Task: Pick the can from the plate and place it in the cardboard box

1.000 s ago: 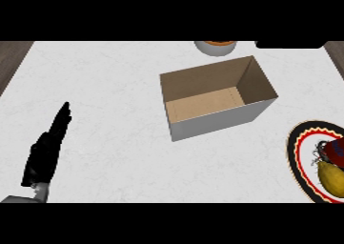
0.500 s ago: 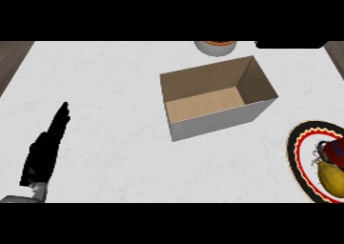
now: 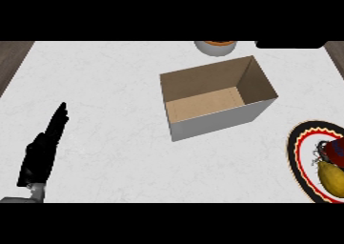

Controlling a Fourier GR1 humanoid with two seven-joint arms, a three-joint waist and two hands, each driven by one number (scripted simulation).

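At the desk's (image 3: pixel 118 86) right edge the plate (image 3: pixel 301 162) held what looked like the red can (image 3: pixel 341 148), while the left hand (image 3: pixel 42 147) rested straight-fingered, holding nothing, leaving the open cardboard box (image 3: pixel 217 97) unobstructed.

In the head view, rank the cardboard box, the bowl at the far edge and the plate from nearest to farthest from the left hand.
From the left hand:
1. Cardboard box, middle of the counter.
2. Bowl, far edge, beyond the box.
3. Plate, right edge, cut off by the view.
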